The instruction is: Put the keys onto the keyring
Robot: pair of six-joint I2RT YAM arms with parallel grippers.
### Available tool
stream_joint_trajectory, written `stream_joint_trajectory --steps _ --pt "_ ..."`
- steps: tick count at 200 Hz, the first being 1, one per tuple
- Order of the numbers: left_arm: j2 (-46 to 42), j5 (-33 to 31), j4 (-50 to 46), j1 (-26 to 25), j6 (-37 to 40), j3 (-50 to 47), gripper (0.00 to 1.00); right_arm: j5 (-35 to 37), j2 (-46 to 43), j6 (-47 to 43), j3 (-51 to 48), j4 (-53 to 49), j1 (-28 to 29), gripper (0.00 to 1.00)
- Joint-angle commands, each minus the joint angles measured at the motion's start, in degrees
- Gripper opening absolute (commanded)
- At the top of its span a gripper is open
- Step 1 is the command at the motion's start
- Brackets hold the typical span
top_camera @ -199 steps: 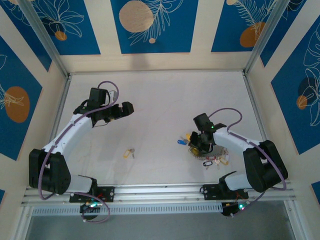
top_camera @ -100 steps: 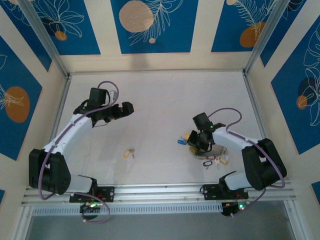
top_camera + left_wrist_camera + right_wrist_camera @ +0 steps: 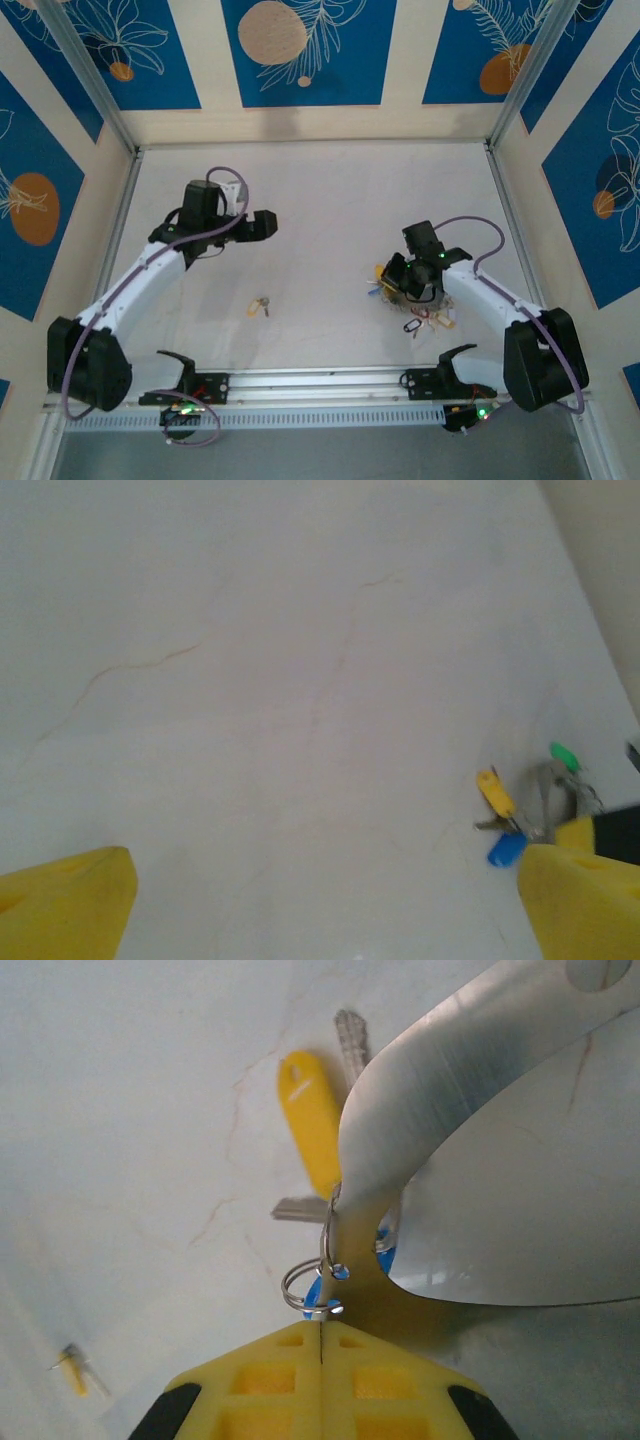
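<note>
**Top external view.** The left gripper [image 3: 268,224] hangs over the white table [image 3: 320,190] in the left half, and nothing sits between its fingers. The right gripper [image 3: 393,283] is low over a cluster of small silver keys with coloured plastic tags [image 3: 381,272] in the right half. A second group of tagged keys [image 3: 432,318] lies just beside it, towards the arm bases. One loose key with a yellow tag [image 3: 260,305] lies alone in the table's left half, well apart from both grippers.

**Left wrist view.** The left gripper [image 3: 325,870] is spread wide. Its yellow fingers [image 3: 70,900] sit at the two lower corners with bare table between them. At the right edge, well ahead of the fingers, lie a yellow tag [image 3: 495,792], a blue tag [image 3: 507,847] and a green tag [image 3: 564,754] around a grey metal piece [image 3: 545,795].

**Right wrist view.** The fingers of the right gripper [image 3: 320,1332] are pressed together. They pinch the lower end of the large grey metal keyring [image 3: 450,1080], which rises from the seam as a broad shiny curved band. A small wire split ring [image 3: 296,1285] hangs at the band just above the fingertips, with a scrap of blue tag behind it. A yellow-tagged key [image 3: 312,1120] lies on the table behind the band, its silver blade [image 3: 352,1035] pointing away. The loose key [image 3: 75,1368] shows small at lower left.
</note>
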Motion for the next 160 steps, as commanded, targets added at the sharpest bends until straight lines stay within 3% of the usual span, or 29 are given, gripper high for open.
stream_joint_trajectory --steps 1,36,66,87,113,138,160 --pt "-4.6 -0.2 8.3 -4.9 10.3 -3.4 0.94 -7.0 -2.1 2.5 0.9 0.0 -1.0 0.00" --pt "-8.5 5.6 15.4 -13.4 26.6 -8.8 0.78 -14.8 -4.0 4.9 0.3 2.2 -2.7 0.00" --pt "-9.2 9.5 10.7 -19.8 44.5 -9.2 0.63 -21.7 -6.2 9.2 -1.6 6.4 -3.7 0.00" --pt "-8.7 0.7 7.7 -26.7 53.9 -8.4 0.57 -24.6 -6.5 10.3 -1.8 7.1 -3.5 0.00" --pt "-5.4 -8.4 11.6 -31.5 55.0 -8.4 0.45 -26.8 -5.9 11.3 -1.7 8.2 -2.3 0.00" --pt "-0.9 -12.6 19.4 -34.4 55.9 -10.3 0.30 -27.6 -4.6 11.5 -1.0 9.2 -0.7 0.00" --pt "3.7 -15.3 33.0 -36.9 59.8 -14.9 0.27 -27.8 -3.5 12.0 -1.5 10.6 -0.2 0.00"
